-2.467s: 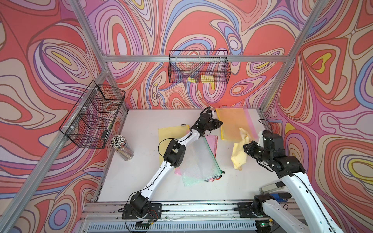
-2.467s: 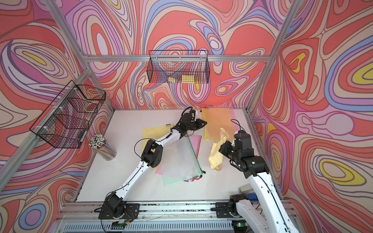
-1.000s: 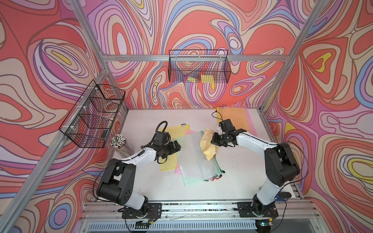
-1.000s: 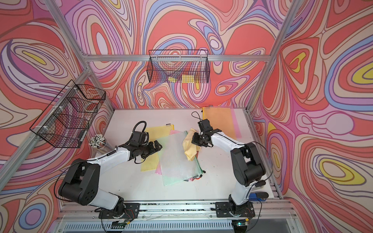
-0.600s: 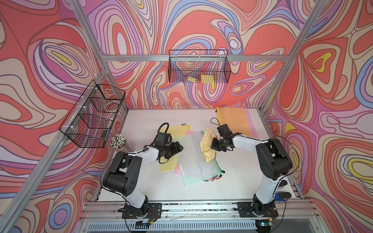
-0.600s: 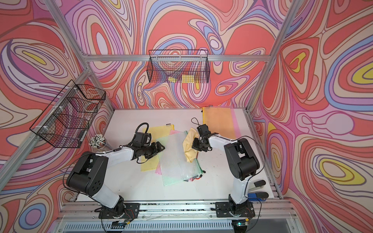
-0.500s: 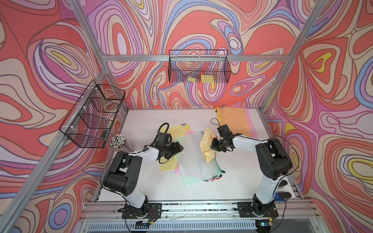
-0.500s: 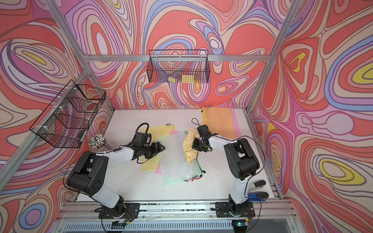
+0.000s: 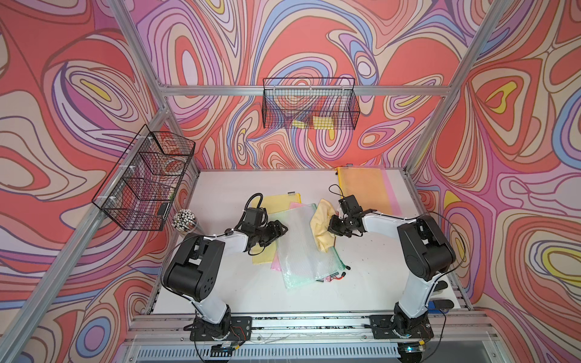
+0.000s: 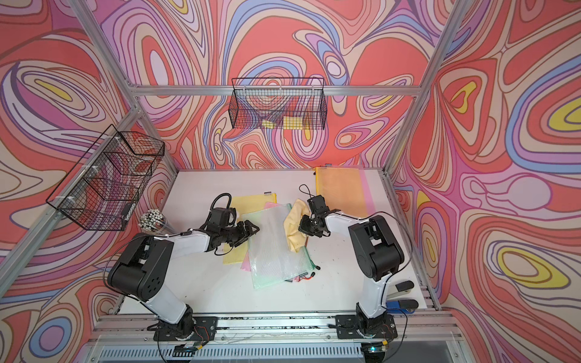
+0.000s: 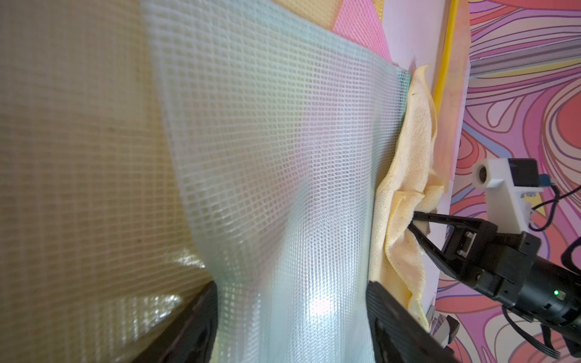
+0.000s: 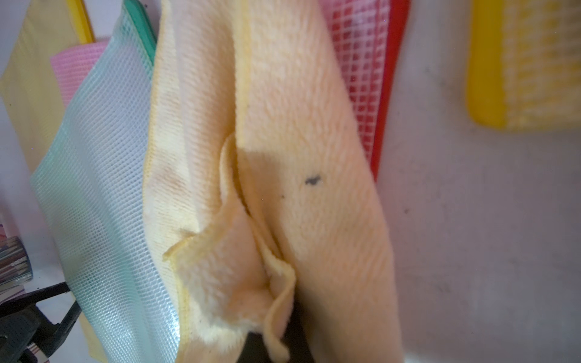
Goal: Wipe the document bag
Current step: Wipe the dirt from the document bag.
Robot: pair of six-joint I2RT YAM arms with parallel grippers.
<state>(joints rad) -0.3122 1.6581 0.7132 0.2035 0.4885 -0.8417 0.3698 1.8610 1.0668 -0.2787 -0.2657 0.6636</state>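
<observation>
Right gripper (image 9: 330,227): jaws clamped together on a fold of the yellow cloth (image 9: 321,220); the left wrist view shows both fingertips meeting in the fabric. The cloth lies bunched along the right long edge of the document bag (image 9: 301,245), over its green zip strip and partly on the table (image 9: 226,283); 2 small dark specks show on it in the right wrist view.

Left gripper (image 9: 282,227): jaws apart, low at the left long edge of the same bag; in the left wrist view its 2 fingers (image 11: 195,320) stand on either side of a lifted, rippled stretch of the mesh; whether the pads touch it cannot be told.

Document bag: clear mesh, green trim, slanted near the middle of the table, on top of a loose stack; beneath it a yellow bag (image 9: 276,201) toward the left, a pink bag (image 9: 276,261) and a red-edged bag (image 9: 330,277) showing at its near end.

Far right corner of the table: 2 bags lying flat, a yellow-edged one on top of a pink one, well apart from the stack. Left edge: a cup of sticks (image 9: 184,218). Walls: 2 wire baskets, 1 at the back (image 9: 309,107), 1 at the left (image 9: 144,179).
</observation>
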